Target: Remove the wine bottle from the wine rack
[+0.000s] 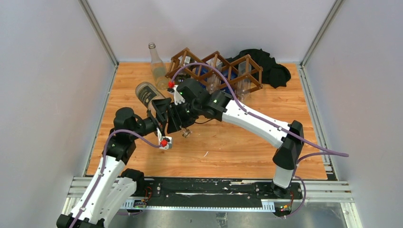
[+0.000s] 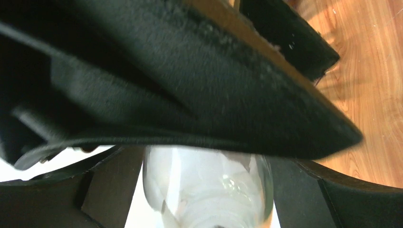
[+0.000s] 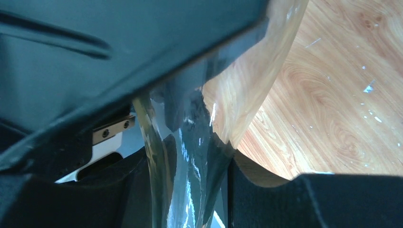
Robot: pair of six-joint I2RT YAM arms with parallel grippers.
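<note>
**Fig.** Two arms at one item; top view w/ both wrist views.

- **Task item:** The wine bottle (image 1: 151,96) is off the wine rack (image 1: 216,66). It sits over the table (image 1: 247,142) at approx. 10 o'clock of the board's centre. It lies nearly flat, base toward 11 o'clock and capped neck toward 5 o'clock.
- **Rack:** It stands at 12 o'clock, apart from the held item, w/ clear glass items in some cells.
- **Arms:** The left gripper (image 1: 160,118) comes in from 8 o'clock, the right gripper (image 1: 177,118) from 2 o'clock. The two heads sit close, side by side along the glass.
- **Left wrist view:** Clear glass w/ a pale label fills the gap btwn the dark fingers (image 2: 107,190), which are still open around the body.
- **Right wrist view:** Narrower glass, prob. shoulder or neck, sits btwn its fingers (image 3: 271,199). It touches both sides, so these look closed on it.
- **Why a second grip (judgement):** A long, smooth, heavy item can pivot in a single pinch. Two grips spread along its axis resist that, and may also serve a handover.
- **Progress (judgement):** Removal looks done. What remains is prob. a set-down on the table nearer 6 o'clock.
- **Risk:** Arms pulling against each other could twist the glass loose.
- **Also present:** An upright clear bottle (image 1: 155,64) stands at 11 o'clock, just beside the rack's left end. A black cloth (image 1: 268,66) lies at 1 o'clock, behind the rack.
</note>
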